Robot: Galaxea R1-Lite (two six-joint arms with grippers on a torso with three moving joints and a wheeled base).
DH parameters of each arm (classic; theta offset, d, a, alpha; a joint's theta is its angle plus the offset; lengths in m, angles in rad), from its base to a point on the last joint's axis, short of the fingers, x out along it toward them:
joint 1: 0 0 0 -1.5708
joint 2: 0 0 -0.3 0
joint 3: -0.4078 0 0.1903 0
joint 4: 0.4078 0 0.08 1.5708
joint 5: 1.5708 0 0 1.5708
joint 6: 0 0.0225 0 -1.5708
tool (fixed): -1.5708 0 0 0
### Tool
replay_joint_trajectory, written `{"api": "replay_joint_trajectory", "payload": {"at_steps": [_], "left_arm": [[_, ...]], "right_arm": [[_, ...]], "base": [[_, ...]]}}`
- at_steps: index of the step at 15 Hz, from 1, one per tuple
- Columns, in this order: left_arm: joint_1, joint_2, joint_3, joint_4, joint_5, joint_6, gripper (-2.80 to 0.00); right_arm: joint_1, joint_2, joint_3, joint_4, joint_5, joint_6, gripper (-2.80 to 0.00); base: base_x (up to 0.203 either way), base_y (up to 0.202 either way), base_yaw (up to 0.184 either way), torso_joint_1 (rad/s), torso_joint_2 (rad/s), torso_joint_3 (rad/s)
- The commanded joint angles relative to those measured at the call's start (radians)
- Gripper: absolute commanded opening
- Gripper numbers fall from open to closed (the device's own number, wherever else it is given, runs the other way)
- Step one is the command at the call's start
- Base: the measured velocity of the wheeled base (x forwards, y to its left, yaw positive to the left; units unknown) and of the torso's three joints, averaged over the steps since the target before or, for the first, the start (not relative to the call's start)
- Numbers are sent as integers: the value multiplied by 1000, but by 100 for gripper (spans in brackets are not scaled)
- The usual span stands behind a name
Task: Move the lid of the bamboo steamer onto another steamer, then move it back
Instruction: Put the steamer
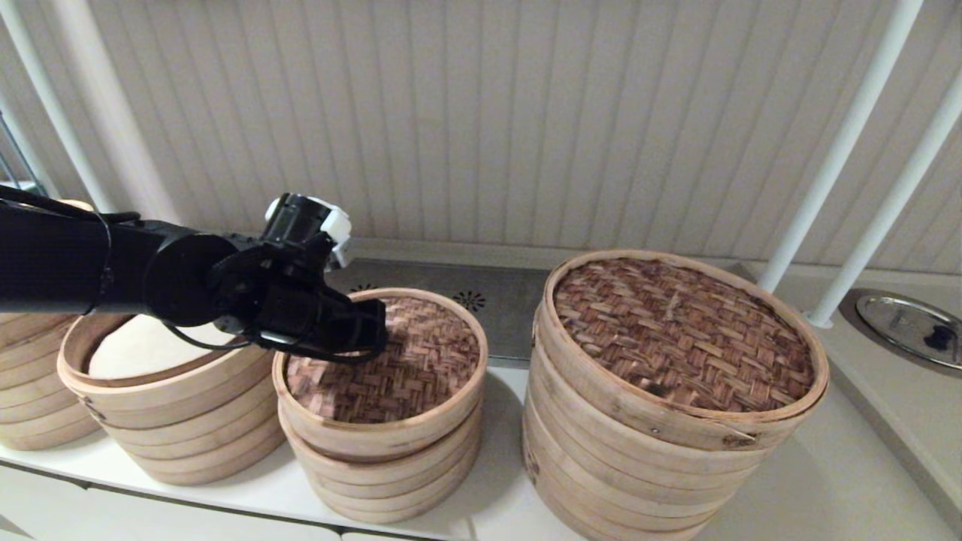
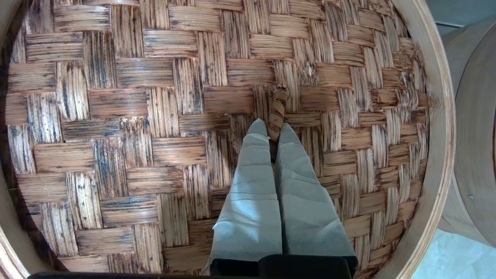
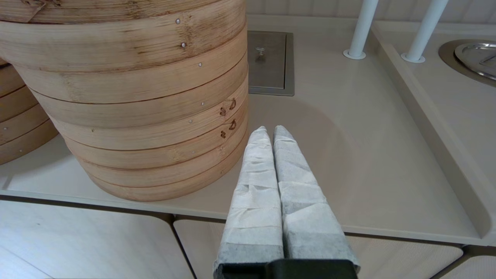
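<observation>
The bamboo steamer lid [image 1: 421, 361] has a pale rim and a woven top. It lies on the smallest, narrowest stack [image 1: 383, 481] at the middle of the counter and looks slightly tilted. My left gripper [image 1: 368, 334] reaches over the lid from the left. In the left wrist view this gripper [image 2: 274, 131] is shut on the lid's small loop handle [image 2: 278, 110], with the weave [image 2: 155, 116] filling the picture. My right gripper [image 3: 270, 130] is shut on nothing, low beside the base of the biggest stack [image 3: 147, 97]; it does not show in the head view.
The wider medium stack [image 1: 173, 421] stands open at the left, showing its white liner [image 1: 143, 349]. The biggest stack [image 1: 639, 451] with the dark woven lid [image 1: 676, 330] stands at the right. Another stack [image 1: 30, 406] is at far left. White poles [image 1: 842, 143] and a metal cover [image 1: 909, 327] are right.
</observation>
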State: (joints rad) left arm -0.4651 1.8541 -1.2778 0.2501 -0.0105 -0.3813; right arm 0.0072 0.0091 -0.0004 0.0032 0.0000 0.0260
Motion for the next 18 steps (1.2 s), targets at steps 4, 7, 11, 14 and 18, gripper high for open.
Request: {"api": "replay_joint_trajectory", "payload": {"at_steps": [4, 7, 11, 14, 18], "left_arm": [[0, -26, 16, -4, 0, -4, -280], [0, -39, 25, -5, -2, -2, -280], [0, -22, 25, -20, 0, -2, -280], [0, -9, 25, -22, 0, -2, -280], [0, -6, 29, -23, 0, -2, -280]], "right_arm": [[0, 0, 0, -1, 0, 0, -280], [0, 0, 0, 0, 0, 0, -280], [0, 0, 0, 0, 0, 0, -280], [0, 0, 0, 0, 0, 0, -280], [0, 0, 0, 0, 0, 0, -280]], "base": [[0, 0, 0, 0, 0, 0], [0, 0, 0, 0, 0, 0], [0, 0, 0, 0, 0, 0], [0, 0, 0, 0, 0, 0], [0, 0, 0, 0, 0, 0]]}}
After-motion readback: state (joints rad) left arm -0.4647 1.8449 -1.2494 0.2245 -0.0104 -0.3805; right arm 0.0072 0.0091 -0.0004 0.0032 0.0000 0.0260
